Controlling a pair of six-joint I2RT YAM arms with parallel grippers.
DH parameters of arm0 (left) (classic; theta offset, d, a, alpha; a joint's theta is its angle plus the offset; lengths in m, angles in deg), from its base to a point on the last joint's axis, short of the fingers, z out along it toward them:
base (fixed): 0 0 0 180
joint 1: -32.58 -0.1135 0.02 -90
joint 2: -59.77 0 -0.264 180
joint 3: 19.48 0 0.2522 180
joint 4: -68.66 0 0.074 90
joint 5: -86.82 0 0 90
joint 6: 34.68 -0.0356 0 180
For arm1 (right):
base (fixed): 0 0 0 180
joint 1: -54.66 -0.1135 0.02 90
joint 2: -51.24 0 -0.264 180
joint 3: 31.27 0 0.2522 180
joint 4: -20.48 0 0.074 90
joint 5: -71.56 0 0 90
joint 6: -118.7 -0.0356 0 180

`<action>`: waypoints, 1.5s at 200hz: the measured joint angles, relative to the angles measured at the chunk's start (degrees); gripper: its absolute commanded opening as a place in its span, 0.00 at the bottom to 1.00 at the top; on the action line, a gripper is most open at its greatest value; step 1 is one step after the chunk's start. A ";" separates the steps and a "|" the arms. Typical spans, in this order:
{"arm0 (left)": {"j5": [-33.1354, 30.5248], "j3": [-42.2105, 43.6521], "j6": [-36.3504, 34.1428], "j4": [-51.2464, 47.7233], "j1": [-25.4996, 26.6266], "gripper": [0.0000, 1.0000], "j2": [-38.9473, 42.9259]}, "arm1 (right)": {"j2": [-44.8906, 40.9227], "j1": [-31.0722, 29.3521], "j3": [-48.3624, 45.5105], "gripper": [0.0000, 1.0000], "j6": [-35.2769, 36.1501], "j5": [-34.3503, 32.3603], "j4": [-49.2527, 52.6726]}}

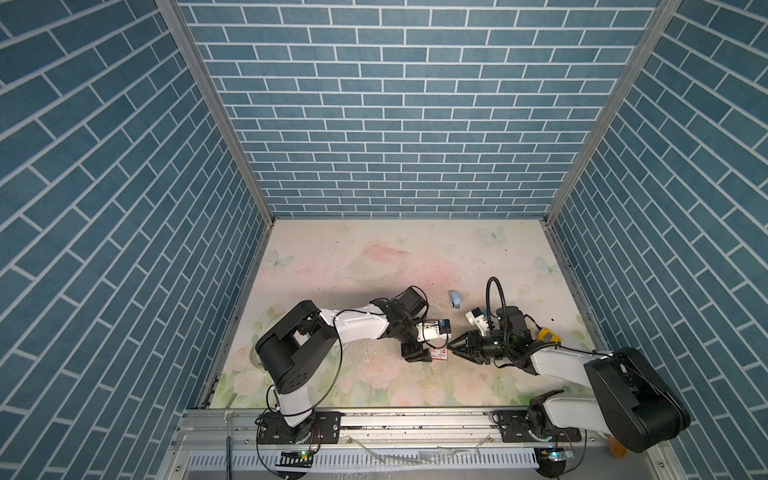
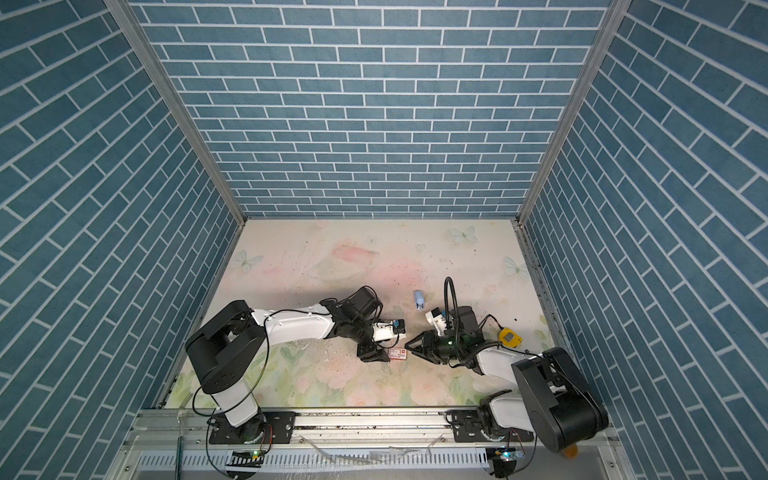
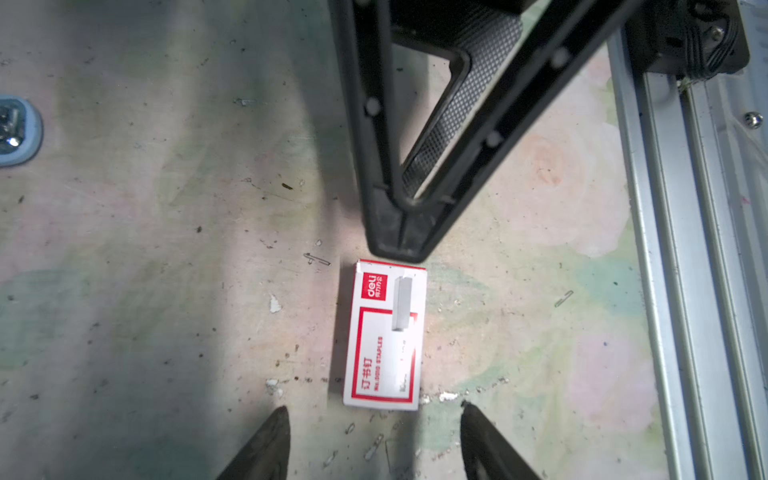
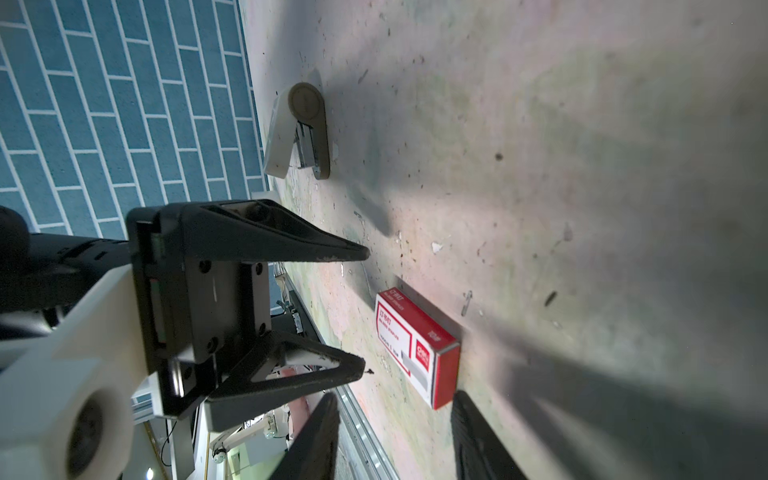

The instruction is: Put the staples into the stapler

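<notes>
Left gripper (image 4: 365,311): jaws spread, nothing between them, tips just short of one end of the red-and-white staple box (image 3: 384,336). Right gripper (image 4: 395,395): jaws also apart, rolled on its side so one finger sits low by the table (image 1: 374,257) and the other above it. The box's red end flap is just ahead of its tips; can't tell if they touch. In both top views the box lies flat on the table between the two grippers. Box is shut, so the staple strips inside are hidden. Pale blue stapler (image 1: 454,300) sits farther back on the table, apart from both grippers. Right wrist view shows its cover spread away from the base, metal channel exposed. One loose bent wire bit (image 3: 316,259) lies just beside the box.
</notes>
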 measured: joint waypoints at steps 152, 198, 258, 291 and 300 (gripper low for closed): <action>-0.26 1.53 -0.96 5.60 2.73 0.44 -2.47 | 3.61 -2.29 -1.88 0.40 -1.95 -0.59 -7.69; -0.24 2.10 -1.14 6.84 2.84 0.42 -2.47 | 4.24 -2.47 -1.88 0.40 -1.97 -0.59 -8.76; -0.35 2.45 -1.25 7.74 2.89 0.40 -2.47 | 6.25 -2.97 -1.99 0.39 -1.97 -0.59 -10.29; -0.42 2.45 -1.25 7.78 2.89 0.40 -2.47 | 7.28 -3.41 -1.99 0.39 -2.21 -0.59 -11.52; -0.42 2.45 -1.25 7.78 2.89 0.39 -2.47 | 7.48 -3.63 -1.99 0.38 -2.45 -0.59 -11.93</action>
